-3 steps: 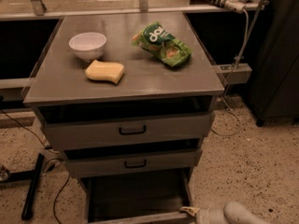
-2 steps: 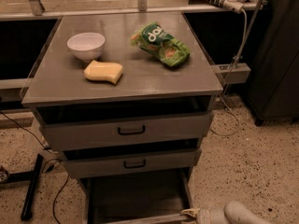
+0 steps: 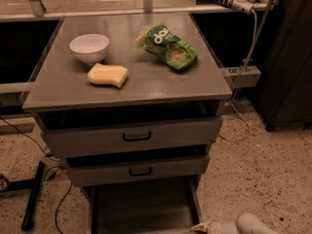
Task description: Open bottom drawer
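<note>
The bottom drawer [image 3: 141, 206] is the lowest of three grey drawers and stands pulled out toward me, its dark inside showing. Its front panel and handle are cut off by the lower edge of the view. My gripper [image 3: 207, 226] sits at the very bottom of the view, right at the drawer's front right corner. Its pale arm [image 3: 256, 224] comes in from the right along the floor. Whether the gripper touches the drawer front is hidden.
On the cabinet top [image 3: 195, 84] lie a white bowl [image 3: 89, 48], a yellow sponge [image 3: 107, 75] and a green chip bag [image 3: 167, 46]. The top drawer [image 3: 87, 141] and middle drawer [image 3: 97, 175] sit slightly ajar. A black stand leg [image 3: 31, 194] and cables lie to the left, a dark cabinet [image 3: 287, 57] to the right.
The gripper and arm have slipped a little right and down toward the frame's edge. The bottom drawer stays pulled out; the things on top have not moved.
</note>
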Controlling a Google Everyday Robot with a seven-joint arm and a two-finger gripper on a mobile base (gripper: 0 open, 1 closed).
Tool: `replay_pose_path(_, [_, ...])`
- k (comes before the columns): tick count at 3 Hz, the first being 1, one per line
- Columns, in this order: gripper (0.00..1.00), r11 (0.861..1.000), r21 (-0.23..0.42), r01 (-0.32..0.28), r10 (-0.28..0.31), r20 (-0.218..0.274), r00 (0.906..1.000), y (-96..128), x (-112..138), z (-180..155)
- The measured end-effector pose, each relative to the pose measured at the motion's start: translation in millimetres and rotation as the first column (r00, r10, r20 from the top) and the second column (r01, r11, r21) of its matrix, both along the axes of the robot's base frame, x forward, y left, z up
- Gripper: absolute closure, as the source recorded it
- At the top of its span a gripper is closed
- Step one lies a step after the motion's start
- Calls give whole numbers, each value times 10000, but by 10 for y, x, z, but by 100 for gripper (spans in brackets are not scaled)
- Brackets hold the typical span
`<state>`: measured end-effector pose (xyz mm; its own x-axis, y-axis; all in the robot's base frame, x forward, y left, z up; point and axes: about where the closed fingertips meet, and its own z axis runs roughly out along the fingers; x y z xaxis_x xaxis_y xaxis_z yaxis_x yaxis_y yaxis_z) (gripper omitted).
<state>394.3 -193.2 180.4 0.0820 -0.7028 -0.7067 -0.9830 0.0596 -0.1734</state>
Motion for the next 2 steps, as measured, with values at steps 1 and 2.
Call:
replay_pose_path(1, [58,10000,0,0,0,0,10000,0,0,0])
replay_pose_path(2, [35,10000,1,-1,1,-1,10000,1,0,0])
